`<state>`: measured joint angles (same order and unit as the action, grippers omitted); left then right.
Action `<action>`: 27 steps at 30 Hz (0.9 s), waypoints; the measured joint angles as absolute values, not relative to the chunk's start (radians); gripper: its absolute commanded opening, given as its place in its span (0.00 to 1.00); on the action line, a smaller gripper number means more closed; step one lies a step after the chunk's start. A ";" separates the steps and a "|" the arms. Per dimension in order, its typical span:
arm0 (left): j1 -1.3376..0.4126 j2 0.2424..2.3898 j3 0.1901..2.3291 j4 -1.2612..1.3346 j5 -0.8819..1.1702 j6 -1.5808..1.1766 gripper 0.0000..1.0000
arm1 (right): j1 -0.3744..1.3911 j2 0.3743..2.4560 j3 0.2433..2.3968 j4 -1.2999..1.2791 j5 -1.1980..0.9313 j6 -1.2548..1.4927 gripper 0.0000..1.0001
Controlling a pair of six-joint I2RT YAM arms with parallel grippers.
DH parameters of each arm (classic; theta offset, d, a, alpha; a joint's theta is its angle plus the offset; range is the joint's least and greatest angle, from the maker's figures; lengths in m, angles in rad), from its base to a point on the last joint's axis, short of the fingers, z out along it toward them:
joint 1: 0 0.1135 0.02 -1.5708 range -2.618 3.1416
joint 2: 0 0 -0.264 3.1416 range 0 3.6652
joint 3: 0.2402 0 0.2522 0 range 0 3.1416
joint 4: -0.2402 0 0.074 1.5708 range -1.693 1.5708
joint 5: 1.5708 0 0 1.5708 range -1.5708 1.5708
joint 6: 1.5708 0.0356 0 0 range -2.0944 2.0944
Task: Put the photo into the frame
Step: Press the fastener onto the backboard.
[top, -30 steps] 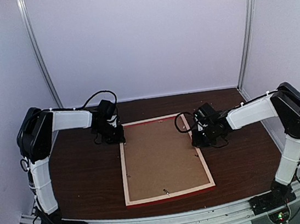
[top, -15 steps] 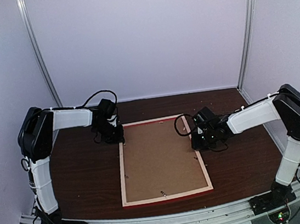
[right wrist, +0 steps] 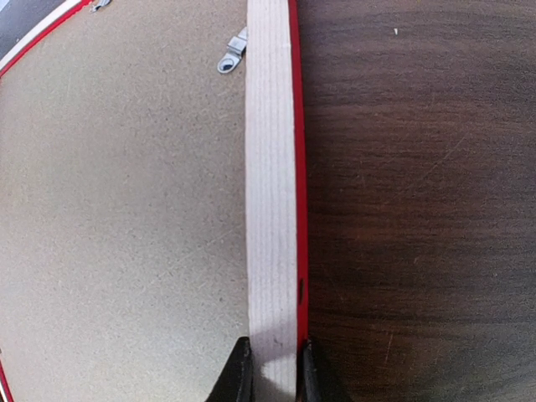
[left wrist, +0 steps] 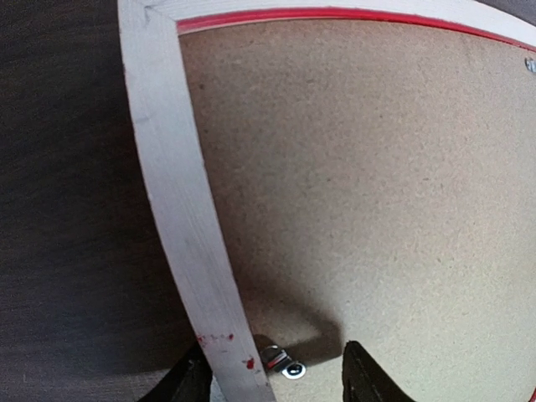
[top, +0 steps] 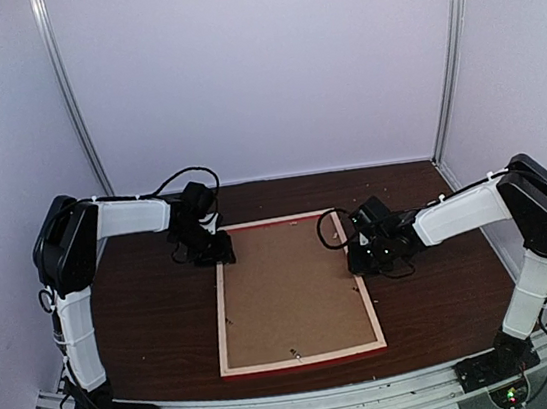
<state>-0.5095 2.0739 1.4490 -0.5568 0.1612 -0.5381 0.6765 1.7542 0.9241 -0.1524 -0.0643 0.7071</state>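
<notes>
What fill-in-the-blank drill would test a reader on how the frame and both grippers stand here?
1. The frame lies face ____ on the table.
2. The right gripper is shut on the frame's ____ rail.
3. The left gripper straddles the other rail, jaws ____.
Missing words: down; right; open.

Light: soft, even light from above; your walls (top: 255,66) look bright, faintly violet.
Table: your dark table (top: 158,321) stays dim.
Shadow: a soft dark patch lies on the brown board (left wrist: 360,167) near the left wrist view's bottom edge.
Focus: the frame (right wrist: 272,209) shows crisp grain in your right wrist view.
Distortion: your left wrist view bows the frame's rail.
</notes>
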 measured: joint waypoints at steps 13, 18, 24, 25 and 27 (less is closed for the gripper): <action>-0.509 2.068 1.438 -0.558 0.124 -0.543 0.36 | 0.677 1.755 0.924 -0.152 -0.065 0.708 0.00; -0.509 2.068 1.438 -0.558 0.109 -0.546 0.33 | 0.679 1.755 0.924 -0.152 -0.062 0.710 0.00; -0.509 2.068 1.438 -0.539 0.086 -0.565 0.29 | 0.690 1.758 0.924 -0.145 -0.050 0.728 0.00; -0.509 2.068 1.438 -0.535 0.081 -0.567 0.28 | 0.692 1.760 0.924 -0.142 -0.049 0.732 0.00; -0.509 2.068 1.435 -0.527 0.074 -0.572 0.27 | 0.696 1.761 0.924 -0.139 -0.046 0.738 0.00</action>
<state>-0.5095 2.0682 1.4353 -0.5274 0.0742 -0.5720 0.6956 1.7607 0.9241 -0.1390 -0.0456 0.7383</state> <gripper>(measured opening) 0.320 0.167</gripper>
